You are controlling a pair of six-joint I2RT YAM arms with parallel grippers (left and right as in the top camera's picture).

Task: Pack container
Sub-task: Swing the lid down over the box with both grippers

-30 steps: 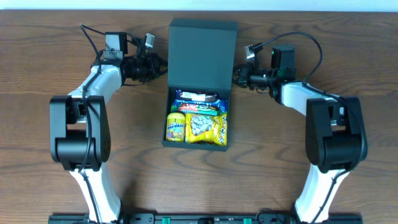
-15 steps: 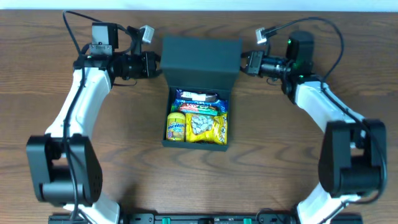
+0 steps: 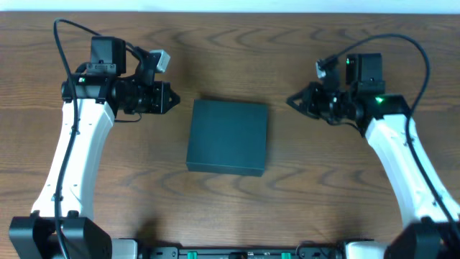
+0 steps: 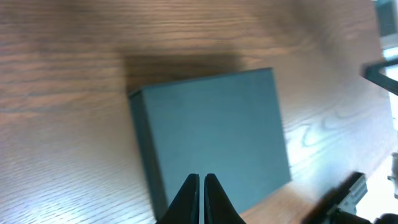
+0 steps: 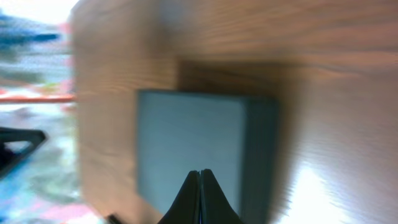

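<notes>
Okay, your container point(image 3: 227, 137) sits centre of the table point(image 3: 323, 194), lid point(image 4: 211, 130) flat down, so packing looks done. Left gripper point(image 3: 168, 99) and right gripper point(image 3: 291, 101) flank it without touching, both pinched together, empty.

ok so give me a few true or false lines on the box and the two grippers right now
1. The container has its lid closed. True.
2. The left gripper is gripping the container. False: it hangs apart from it, fingers shut on nothing.
3. The right gripper is shut. True.
4. The right gripper rests on the lid. False: it is off to the container's side, not touching it.
5. The container lies flat on the table. True.
</notes>
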